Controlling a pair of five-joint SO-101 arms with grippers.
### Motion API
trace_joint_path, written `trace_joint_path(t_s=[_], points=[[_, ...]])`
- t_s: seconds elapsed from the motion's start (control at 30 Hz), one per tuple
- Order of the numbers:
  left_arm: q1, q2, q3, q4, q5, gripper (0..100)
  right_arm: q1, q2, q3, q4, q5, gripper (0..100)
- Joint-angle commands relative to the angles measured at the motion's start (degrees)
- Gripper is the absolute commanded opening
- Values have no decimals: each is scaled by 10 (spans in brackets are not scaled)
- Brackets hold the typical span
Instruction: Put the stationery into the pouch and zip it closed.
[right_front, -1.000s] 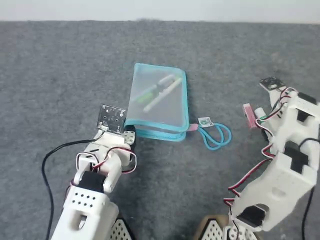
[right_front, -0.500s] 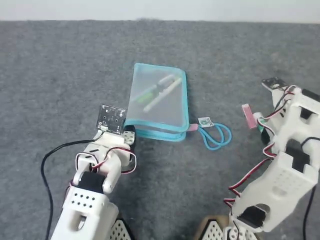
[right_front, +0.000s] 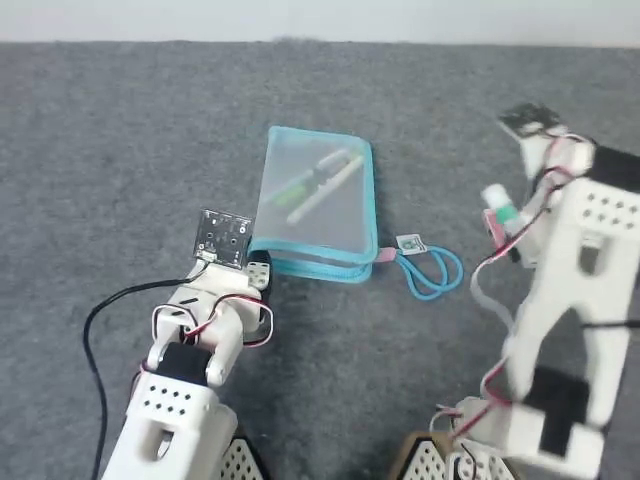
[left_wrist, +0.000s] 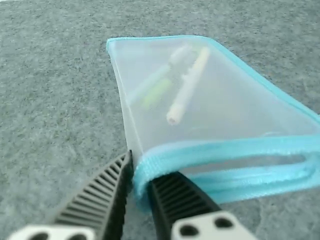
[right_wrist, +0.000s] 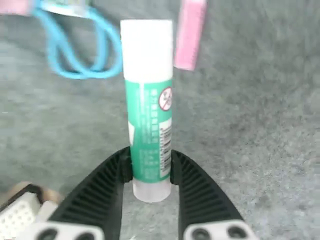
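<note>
The left gripper (left_wrist: 140, 172) is pinching a corner of the pouch (left_wrist: 200, 100), with its jaws nearly closed on the blue zipper edge. The pouch is lying flat on the grey carpet (right_front: 120, 130) with pens (left_wrist: 187, 85) inside. The right gripper (right_wrist: 149, 162) is squeezing a green glue stick (right_wrist: 147, 90), holding it near the pink eraser (right_wrist: 190, 35) and the blue cord loop (right_wrist: 75, 50).

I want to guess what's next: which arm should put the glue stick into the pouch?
Probably right: the right gripper holds the glue stick, while the left gripper pinches the pouch corner, likely steadying it.
</note>
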Motion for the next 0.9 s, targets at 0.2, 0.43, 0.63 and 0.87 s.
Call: trace_joint_path(t_s=[0.2, 0.43, 0.63, 0.87], points=[[-4, -9, -14, -11, -12, 11, -352, -233, 179, 13, -44, 6], [-1, -9, -15, -11, -12, 11, -464, -232, 241, -29, -113, 6], [0, -10, -15, -12, -12, 11, -460, -129, 222, -51, -126, 6], [0, -10, -15, -12, -12, 11, -453, 8, 107, -55, -195, 6]])
